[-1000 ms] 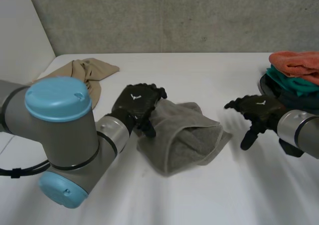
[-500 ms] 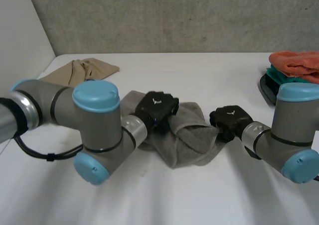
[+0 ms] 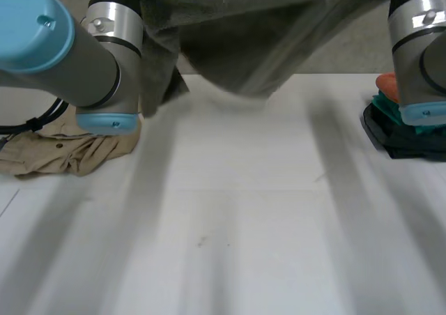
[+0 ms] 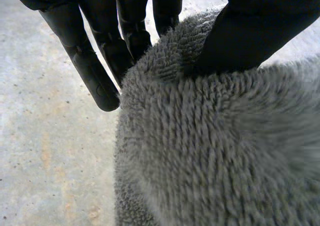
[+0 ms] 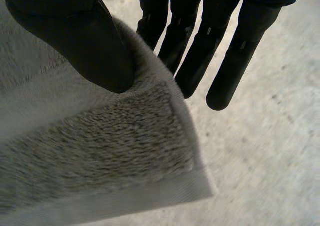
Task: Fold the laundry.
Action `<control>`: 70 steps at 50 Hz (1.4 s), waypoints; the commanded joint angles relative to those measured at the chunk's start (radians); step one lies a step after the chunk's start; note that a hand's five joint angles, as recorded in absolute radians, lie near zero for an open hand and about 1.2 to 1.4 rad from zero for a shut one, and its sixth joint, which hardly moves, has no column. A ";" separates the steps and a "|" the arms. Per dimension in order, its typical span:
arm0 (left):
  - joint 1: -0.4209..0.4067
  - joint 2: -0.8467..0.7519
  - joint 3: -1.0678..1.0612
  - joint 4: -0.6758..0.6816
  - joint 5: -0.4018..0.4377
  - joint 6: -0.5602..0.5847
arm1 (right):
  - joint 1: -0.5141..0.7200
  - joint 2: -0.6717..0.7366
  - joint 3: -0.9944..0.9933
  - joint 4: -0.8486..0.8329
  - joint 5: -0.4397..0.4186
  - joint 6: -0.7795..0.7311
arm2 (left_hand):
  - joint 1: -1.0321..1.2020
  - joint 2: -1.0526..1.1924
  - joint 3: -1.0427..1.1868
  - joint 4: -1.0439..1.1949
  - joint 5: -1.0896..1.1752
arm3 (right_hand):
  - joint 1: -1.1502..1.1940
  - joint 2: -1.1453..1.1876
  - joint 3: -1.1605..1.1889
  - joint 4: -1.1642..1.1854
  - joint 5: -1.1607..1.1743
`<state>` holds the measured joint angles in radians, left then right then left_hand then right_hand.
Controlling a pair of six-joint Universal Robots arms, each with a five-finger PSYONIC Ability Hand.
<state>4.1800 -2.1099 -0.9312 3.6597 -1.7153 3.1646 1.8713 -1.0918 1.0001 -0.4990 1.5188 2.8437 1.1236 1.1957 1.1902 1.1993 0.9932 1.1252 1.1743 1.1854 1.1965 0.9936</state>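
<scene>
Grey concrete wall backs the white table, and one grey towel hangs clear above it, stretched between the two arms. The left hand is at the towel's left end, its thumb pressing the pile against the fingers behind it, so the cloth is pinched. The right hand is at the towel's right end, thumb clamped on a hemmed corner with the straight fingers on the far side. Below and to the left of the towel lies one crumpled beige garment. To the towel's right sits one pile of laundry: an orange layer, a teal one and a dark one.
</scene>
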 commanded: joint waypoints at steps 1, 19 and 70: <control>-0.017 0.073 -0.268 0.000 0.005 -0.021 | 0.003 -0.003 0.158 0.088 -0.098 -0.006 | 0.273 0.201 0.206 0.197 0.229 | 0.271 0.222 0.211 0.200 0.228; -0.049 0.252 -0.859 -0.113 -0.049 -0.009 | -0.012 0.061 0.482 0.203 -0.123 -0.244 | -0.243 -0.315 -0.310 -0.319 -0.287 | 0.271 0.222 0.211 0.200 0.228; 0.184 -0.002 -0.747 -0.280 0.514 0.664 | -0.001 0.056 0.545 0.206 -0.124 -0.282 | -0.446 -0.518 -0.513 -0.522 -0.490 | 0.271 0.222 0.211 0.200 0.228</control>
<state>4.3667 -2.0644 -1.7120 3.3533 -1.2013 3.8307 1.8711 -1.0354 1.5437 -0.2929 1.3945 2.5619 0.5791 0.5737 0.5720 0.5767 0.3996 1.1252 1.1743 1.1854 1.1980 0.9963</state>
